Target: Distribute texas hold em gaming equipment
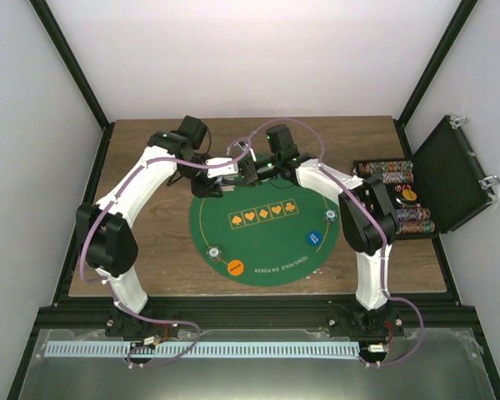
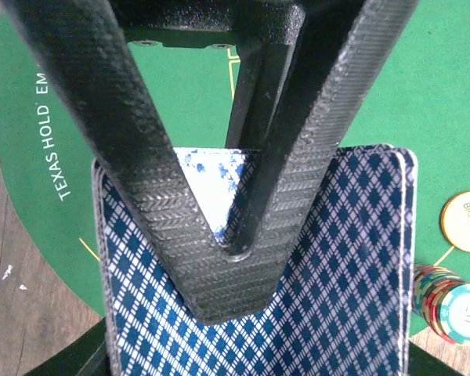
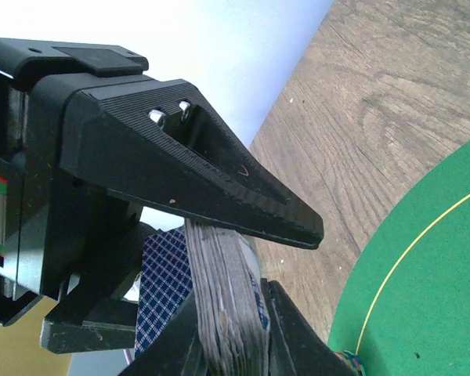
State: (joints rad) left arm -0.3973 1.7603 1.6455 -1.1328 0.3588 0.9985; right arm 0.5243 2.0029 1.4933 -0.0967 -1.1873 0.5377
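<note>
My right gripper (image 3: pixel 286 262) is shut on a thick deck of playing cards (image 3: pixel 227 313), seen edge-on between its left and right fingers. My left gripper (image 2: pixel 227 294) is part shut, its fingertips apart around a blue-and-white diamond-backed card (image 2: pixel 337 298) at the deck's face; the same card shows in the right wrist view (image 3: pixel 160 290). In the top view both grippers, left (image 1: pixel 210 185) and right (image 1: pixel 248 173), meet above the far edge of the green mat (image 1: pixel 267 242). On the mat lie a blue disc (image 1: pixel 312 238), an orange disc (image 1: pixel 235 267) and small chips (image 1: pixel 213 251), (image 1: pixel 330 216).
An open black chip case (image 1: pixel 396 200) with rows of chips stands at the right, its lid (image 1: pixel 450 171) raised. The left wrist view shows an orange "big blind" disc (image 2: pixel 464 222) and a chip stack (image 2: pixel 454 305) on the mat (image 2: pixel 423 94). The table is brown wood (image 3: pixel 392 102).
</note>
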